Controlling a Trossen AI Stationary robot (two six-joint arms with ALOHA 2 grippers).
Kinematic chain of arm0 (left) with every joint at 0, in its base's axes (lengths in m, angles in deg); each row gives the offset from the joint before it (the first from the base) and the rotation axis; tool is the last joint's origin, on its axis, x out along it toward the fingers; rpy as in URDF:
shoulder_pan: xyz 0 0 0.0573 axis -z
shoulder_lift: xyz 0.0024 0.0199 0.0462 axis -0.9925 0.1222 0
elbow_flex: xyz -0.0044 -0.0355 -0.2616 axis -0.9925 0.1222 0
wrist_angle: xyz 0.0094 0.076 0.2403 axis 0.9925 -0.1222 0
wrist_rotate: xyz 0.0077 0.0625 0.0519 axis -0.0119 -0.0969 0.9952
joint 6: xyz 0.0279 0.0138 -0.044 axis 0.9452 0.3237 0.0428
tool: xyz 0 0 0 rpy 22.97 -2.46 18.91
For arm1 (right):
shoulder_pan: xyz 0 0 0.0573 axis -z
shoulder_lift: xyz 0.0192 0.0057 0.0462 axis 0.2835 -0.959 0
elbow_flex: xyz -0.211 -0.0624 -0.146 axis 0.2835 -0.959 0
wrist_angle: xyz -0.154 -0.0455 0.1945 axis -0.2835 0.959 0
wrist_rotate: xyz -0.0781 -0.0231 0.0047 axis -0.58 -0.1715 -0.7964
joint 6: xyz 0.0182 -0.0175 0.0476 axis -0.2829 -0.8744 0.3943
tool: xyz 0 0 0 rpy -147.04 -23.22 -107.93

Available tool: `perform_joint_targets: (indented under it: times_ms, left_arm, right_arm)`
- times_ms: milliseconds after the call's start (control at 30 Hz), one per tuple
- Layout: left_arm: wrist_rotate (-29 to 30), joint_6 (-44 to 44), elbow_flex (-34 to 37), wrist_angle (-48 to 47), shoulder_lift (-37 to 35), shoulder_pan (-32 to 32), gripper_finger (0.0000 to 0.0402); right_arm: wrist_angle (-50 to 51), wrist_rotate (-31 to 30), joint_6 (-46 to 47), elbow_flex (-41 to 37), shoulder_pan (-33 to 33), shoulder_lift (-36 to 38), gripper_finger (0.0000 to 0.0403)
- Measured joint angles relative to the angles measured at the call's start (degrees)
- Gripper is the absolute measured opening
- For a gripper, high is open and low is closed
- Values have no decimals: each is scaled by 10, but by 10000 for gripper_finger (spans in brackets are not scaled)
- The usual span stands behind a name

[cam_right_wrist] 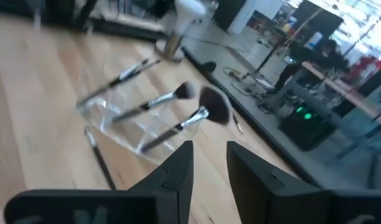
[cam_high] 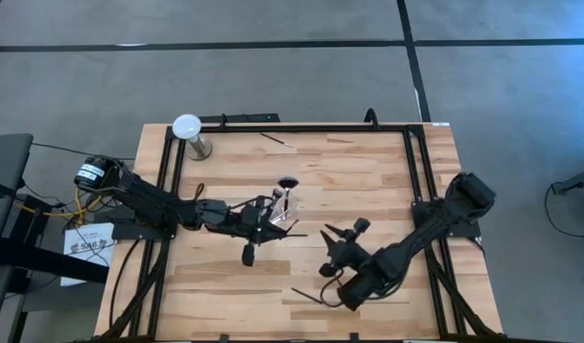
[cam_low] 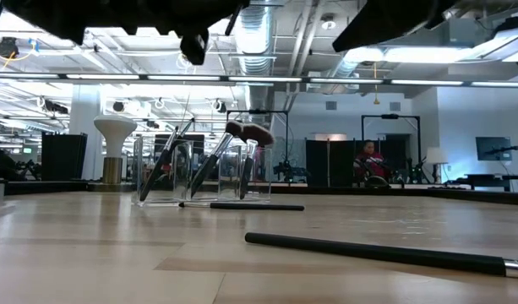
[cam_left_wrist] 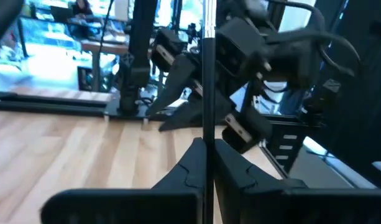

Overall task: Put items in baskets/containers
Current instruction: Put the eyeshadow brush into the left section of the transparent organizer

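Note:
A clear cup (cam_high: pixel 272 213) (cam_low: pixel 199 173) (cam_right_wrist: pixel 125 124) stands mid-table with several brushes leaning in it. One has a wide black fan head (cam_high: pixel 288 181) (cam_right_wrist: pixel 216 106). My left gripper (cam_high: pixel 264 222) (cam_left_wrist: pixel 207 155) is at the cup's left side, shut on a thin brush (cam_left_wrist: pixel 207 74) (cam_low: pixel 188 97). My right gripper (cam_high: pixel 337 246) (cam_right_wrist: pixel 209 165) hovers open to the right of the cup, toward the near edge, pointing at the cup. One loose brush (cam_low: pixel 242 205) (cam_right_wrist: pixel 100 158) lies flat beside the cup. Another (cam_high: pixel 311 296) (cam_low: pixel 377 252) lies near the near edge. My left gripper pinches the thin brush's handle (cam_left_wrist: pixel 207 134) between its two fingertips. The fingers come level from the table's left and lie across the handle. The brush stands upright and lifted, above the cup's left part; I cannot tell whether its lower end is inside the cup.
A white-domed stand (cam_high: pixel 189 129) (cam_low: pixel 115 143) is at the far left corner. A brush (cam_high: pixel 275 140) lies near the far edge. A black frame (cam_high: pixel 411 162) borders the wooden table. A person sits in the room beyond the table (cam_low: pixel 370 159).

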Motion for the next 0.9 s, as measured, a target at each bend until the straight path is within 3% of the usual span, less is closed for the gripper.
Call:
perform_joint_targets:
  times_ms: [100,167,367,500,667,900]
  left_arm:
    - [8,8,22,39,0,5,11]
    - [9,7,32,60,0,6,10]
    - [10,6,38,75,0,6,13]
    - [15,5,41,74,0,15,12]
    - [57,8,62,79,-6,32,12]
    - [71,12,69,90,-5,43,11]
  right_arm:
    - [-114,2,-30,-66,0,46,87]
    - [-192,42,-77,-104,8,73,86]
    - [-473,299,-298,-164,69,102,86]
    - [-625,367,-413,-166,99,103,86]
    - [-726,417,-480,-166,124,102,86]
    - [-756,478,-463,-166,161,100,108]
